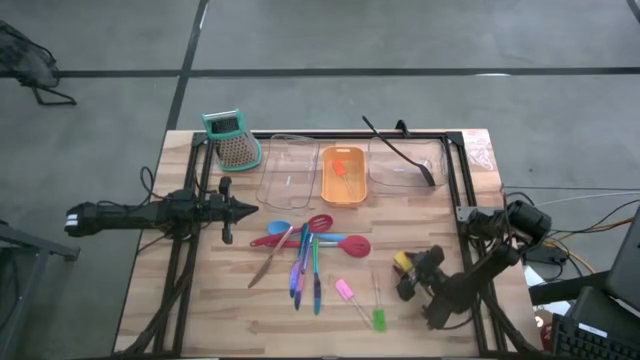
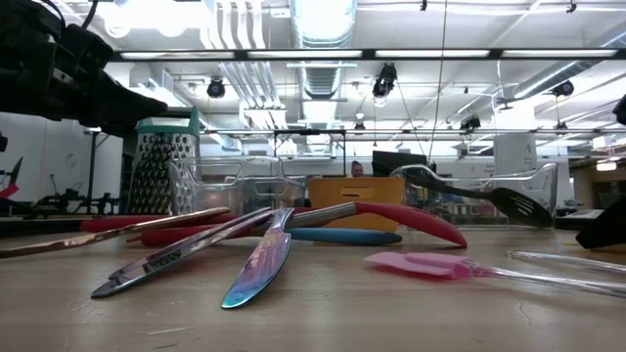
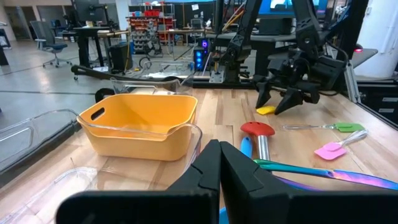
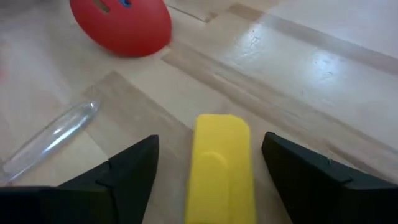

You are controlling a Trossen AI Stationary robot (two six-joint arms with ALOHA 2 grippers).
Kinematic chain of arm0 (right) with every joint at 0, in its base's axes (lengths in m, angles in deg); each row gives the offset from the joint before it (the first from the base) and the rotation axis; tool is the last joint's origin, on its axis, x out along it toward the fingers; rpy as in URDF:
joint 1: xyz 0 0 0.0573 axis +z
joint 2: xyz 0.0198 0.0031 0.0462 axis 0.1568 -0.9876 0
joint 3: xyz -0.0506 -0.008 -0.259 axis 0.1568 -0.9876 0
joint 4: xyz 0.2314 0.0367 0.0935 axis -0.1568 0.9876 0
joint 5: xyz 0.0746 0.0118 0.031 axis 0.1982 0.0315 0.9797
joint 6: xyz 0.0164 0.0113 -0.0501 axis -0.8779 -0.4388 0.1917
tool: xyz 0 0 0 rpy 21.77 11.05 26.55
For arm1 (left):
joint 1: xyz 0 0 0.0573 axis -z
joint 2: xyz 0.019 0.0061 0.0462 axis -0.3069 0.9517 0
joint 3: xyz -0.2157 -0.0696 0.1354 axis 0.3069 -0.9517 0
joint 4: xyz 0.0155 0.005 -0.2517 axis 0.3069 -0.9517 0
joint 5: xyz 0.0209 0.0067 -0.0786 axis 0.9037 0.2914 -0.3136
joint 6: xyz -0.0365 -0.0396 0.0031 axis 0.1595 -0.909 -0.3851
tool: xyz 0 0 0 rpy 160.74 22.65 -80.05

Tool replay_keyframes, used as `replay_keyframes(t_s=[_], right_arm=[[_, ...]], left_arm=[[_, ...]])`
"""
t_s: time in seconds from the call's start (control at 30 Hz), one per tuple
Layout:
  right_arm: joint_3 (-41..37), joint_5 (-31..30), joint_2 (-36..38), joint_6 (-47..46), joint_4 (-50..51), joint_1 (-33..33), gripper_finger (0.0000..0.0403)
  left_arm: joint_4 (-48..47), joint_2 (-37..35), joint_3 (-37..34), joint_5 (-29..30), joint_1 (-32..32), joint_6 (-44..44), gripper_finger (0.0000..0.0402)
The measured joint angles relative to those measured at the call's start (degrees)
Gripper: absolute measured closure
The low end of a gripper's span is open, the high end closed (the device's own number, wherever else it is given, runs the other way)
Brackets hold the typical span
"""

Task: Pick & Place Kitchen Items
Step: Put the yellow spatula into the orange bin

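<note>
A small yellow piece (image 4: 221, 165) lies flat on the wooden table at the right, between the two fingers of my open right gripper (image 4: 210, 148), which slants down over it without touching it. In the high view the right gripper (image 1: 405, 272) stands right of a spread of kitchen items (image 1: 300, 250): red and blue spoons, shiny knives and coloured sticks. A pink spatula (image 1: 345, 290) and a green one (image 1: 380, 318) lie nearer the front. A long black spoon (image 1: 400, 150) rests in the clear tray at the far right. My left gripper (image 1: 245, 208) waits shut at the left, above the table.
A teal-topped grater (image 1: 232, 140) stands at the far left. Beside it along the far edge are a clear tray (image 1: 288, 172), an orange tray (image 1: 343, 175) and a second clear tray (image 1: 405, 165). A red spoon head (image 4: 121, 25) and a clear handle (image 4: 50, 140) lie close to the yellow piece.
</note>
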Motion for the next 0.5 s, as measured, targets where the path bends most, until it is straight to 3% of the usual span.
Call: replay_keyframes(t_s=[0.2,0.5], right_arm=[[-2.73,-0.37,-0.11,3.48,-0.51,0.15,0.0146],[-3.14,-0.28,-0.08,8.99,-3.9,0.0,0.0261]], left_arm=[[0.0,0.0,-0.01,-0.01,0.0,0.01,0.0396],[0.0,0.01,0.0,0.0,0.0,0.0,0.0396]])
